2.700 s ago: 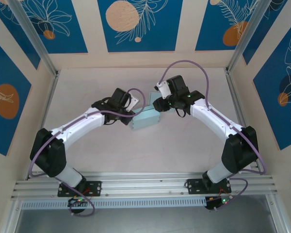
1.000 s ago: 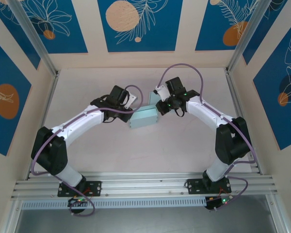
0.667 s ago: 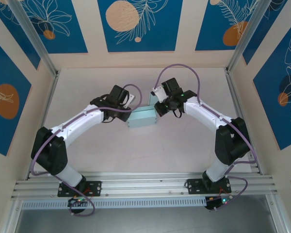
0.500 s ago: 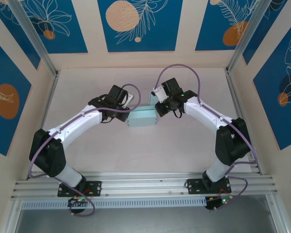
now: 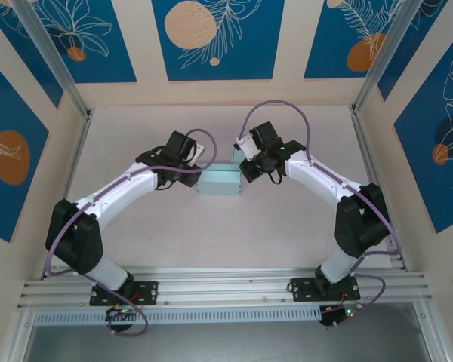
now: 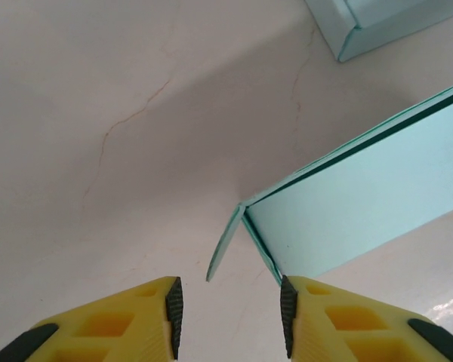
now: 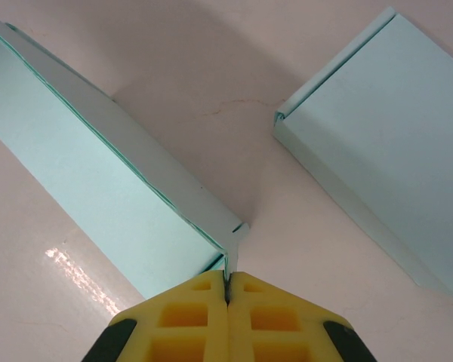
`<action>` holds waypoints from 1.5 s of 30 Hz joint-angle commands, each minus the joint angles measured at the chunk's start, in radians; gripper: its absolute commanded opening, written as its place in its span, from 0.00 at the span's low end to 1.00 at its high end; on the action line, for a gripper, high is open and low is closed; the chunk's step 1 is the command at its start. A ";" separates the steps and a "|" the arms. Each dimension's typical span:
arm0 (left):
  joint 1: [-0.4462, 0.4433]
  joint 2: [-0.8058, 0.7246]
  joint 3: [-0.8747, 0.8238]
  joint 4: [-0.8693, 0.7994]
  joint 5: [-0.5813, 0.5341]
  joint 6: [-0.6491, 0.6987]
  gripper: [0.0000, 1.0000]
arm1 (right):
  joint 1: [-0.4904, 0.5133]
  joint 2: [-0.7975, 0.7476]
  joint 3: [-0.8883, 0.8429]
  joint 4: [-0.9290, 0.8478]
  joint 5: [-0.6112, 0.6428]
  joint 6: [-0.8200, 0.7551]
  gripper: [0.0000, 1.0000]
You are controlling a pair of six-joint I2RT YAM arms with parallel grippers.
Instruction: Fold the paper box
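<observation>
The pale teal paper box [image 5: 220, 182] lies on the table between my two grippers, its long side across the top view. My left gripper [image 5: 194, 169] stands at the box's left end, open. In the left wrist view, a loose end flap [image 6: 225, 246] hangs free in the gap between the fingers [image 6: 226, 311], and the box body [image 6: 377, 197] runs off to the right. My right gripper [image 5: 245, 167] is at the box's right end. In the right wrist view, it [image 7: 228, 283] is shut on a thin end flap [image 7: 234, 243] of the box [image 7: 98, 175].
A second pale teal box piece [image 7: 385, 143] lies flat on the table just behind the box, also seen at the top right of the left wrist view [image 6: 377, 23]. Bare table surrounds the box. Patterned walls and metal posts enclose the workspace.
The box has turned from slanted to lying straight across and has shifted slightly left. My left gripper has opened and let the left flap go. The right gripper has closed on its flap.
</observation>
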 commanded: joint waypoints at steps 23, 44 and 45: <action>0.036 0.028 0.014 0.076 0.213 -0.096 0.08 | 0.030 -0.032 0.012 0.012 -0.012 0.259 0.00; 0.005 -0.065 -0.175 0.249 0.204 -0.239 0.00 | 0.111 -0.011 -0.043 0.224 0.103 0.604 0.00; 0.004 -0.065 -0.177 0.251 0.203 -0.239 0.00 | 0.111 -0.010 -0.045 0.233 0.102 0.610 0.00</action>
